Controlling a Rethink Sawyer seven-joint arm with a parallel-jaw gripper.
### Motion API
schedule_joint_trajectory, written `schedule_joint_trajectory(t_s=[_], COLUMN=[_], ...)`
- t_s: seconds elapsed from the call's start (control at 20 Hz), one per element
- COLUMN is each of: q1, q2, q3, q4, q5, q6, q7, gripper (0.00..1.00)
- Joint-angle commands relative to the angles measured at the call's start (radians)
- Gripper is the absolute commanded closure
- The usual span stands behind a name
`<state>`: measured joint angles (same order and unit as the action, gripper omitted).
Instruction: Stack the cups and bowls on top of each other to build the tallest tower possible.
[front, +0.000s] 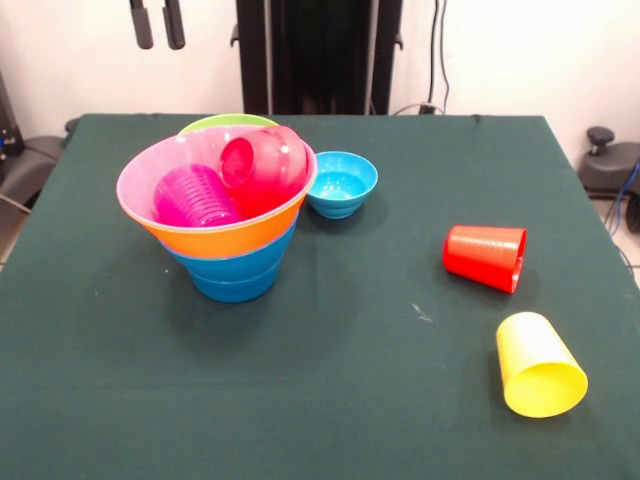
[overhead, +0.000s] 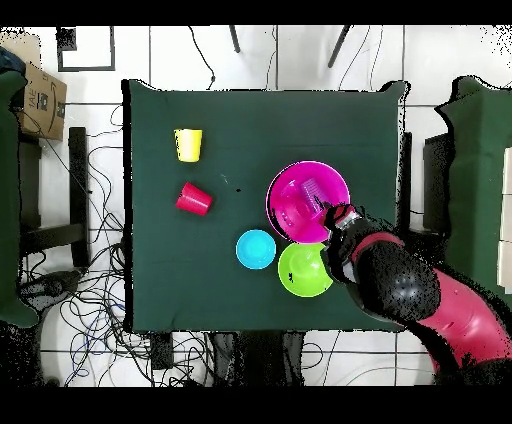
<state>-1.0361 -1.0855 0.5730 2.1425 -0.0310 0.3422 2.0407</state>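
Observation:
The tower (front: 232, 235) stands left of the table's middle: blue bowls (front: 232, 275) at the base, an orange bowl (front: 225, 240), and a pink bowl (front: 150, 165) on top. In the pink bowl lie the purple cup (front: 195, 197) and the small red bowl (front: 262, 165), both tipped. The green bowl (front: 228, 122) sits behind the tower and the light-blue bowl (front: 340, 183) beside it. The red cup (front: 485, 257) and yellow cup (front: 540, 365) lie on their sides at the right. My gripper (front: 159, 44) is open and empty, high above the tower's far side; overhead it (overhead: 340, 216) is at the pink bowl's (overhead: 300, 195) edge.
The green table (front: 330, 400) has the black pedestal (front: 320, 55) at its far edge. Overhead, my red and black arm (overhead: 410, 290) reaches in over the table's corner next to the green bowl (overhead: 305, 269). A cardboard box (overhead: 40, 100) and cables lie on the floor.

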Motion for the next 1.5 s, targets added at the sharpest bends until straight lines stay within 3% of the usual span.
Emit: schedule_joint_trajectory(t_s=[0.05,0.3,0.55,1.05,1.5], q1=[0.038,0.040,0.087,0.121,0.201], q2=[0.029,-0.080,-0.081,-0.006,0.049], q3=[-0.005,0.000,-0.050,-0.081,-0.119], q4=[0.056,0.033,-0.015,0.006,0.007], q5=[0.036,0.100,0.074,0.060,0.083], q6=[0.007,0.166,0.206,0.059,-0.060], q7=[0.108,0.071,0.087,0.119,0.179], gripper=[0.00,0.00,0.00,0.00,0.00])
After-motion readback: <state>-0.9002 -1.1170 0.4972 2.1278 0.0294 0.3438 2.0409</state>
